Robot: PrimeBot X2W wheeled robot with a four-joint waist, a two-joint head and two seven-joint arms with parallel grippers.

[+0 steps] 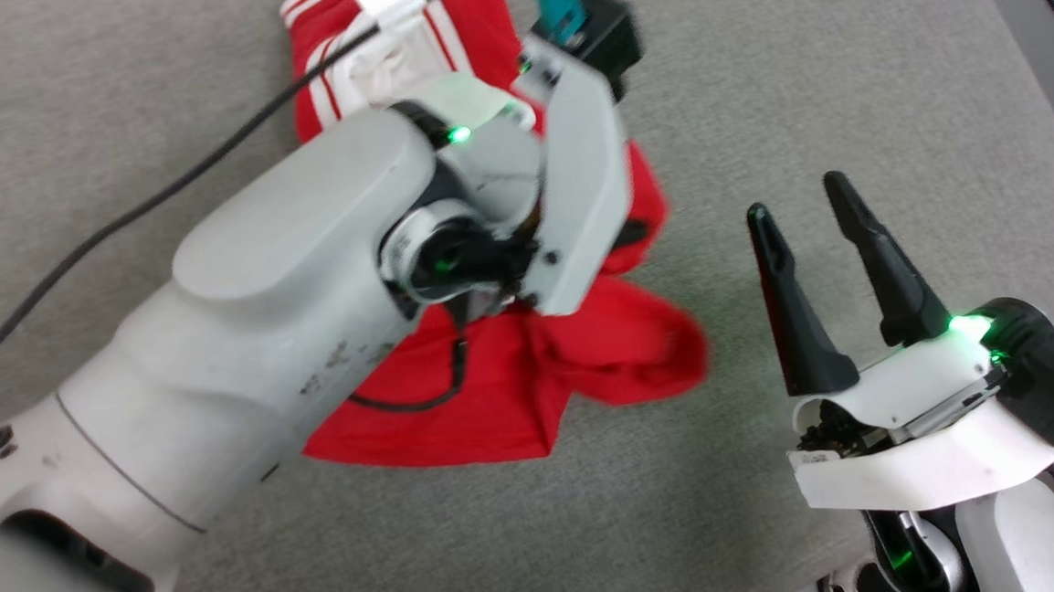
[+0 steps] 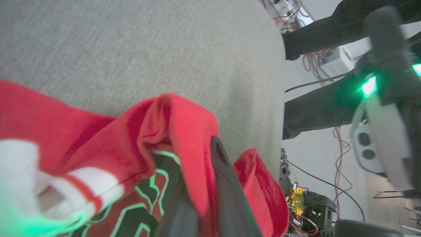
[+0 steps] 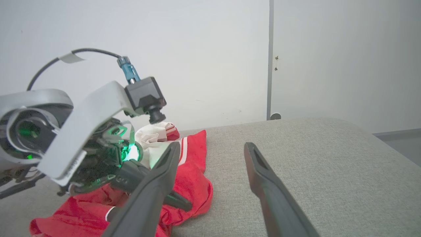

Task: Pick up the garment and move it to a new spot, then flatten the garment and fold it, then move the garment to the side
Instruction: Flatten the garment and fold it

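The garment [image 1: 603, 346], a bright red jersey with white-and-red striped trim, lies crumpled on the grey padded table [image 1: 751, 72]. My left arm reaches over it, and its wrist hides the fingers in the head view. In the left wrist view my left gripper [image 2: 200, 171] is shut on a fold of the garment [image 2: 98, 131], with red cloth draped between and over the dark fingers [image 2: 227, 184]; black number print edged in white shows below. My right gripper [image 1: 795, 197] stands open to the right of the garment, apart from it, nothing between its fingers [image 3: 263, 184]. The right wrist view shows the garment [image 3: 194, 177] at the left.
A black cable [image 1: 164, 195] runs across the table from my left wrist toward the left edge. The table's edge [image 2: 283, 98] drops off to a floor with wires and equipment [image 2: 309, 204]. A white wall [image 3: 197, 49] stands behind the table. Bare grey surface lies to the right.
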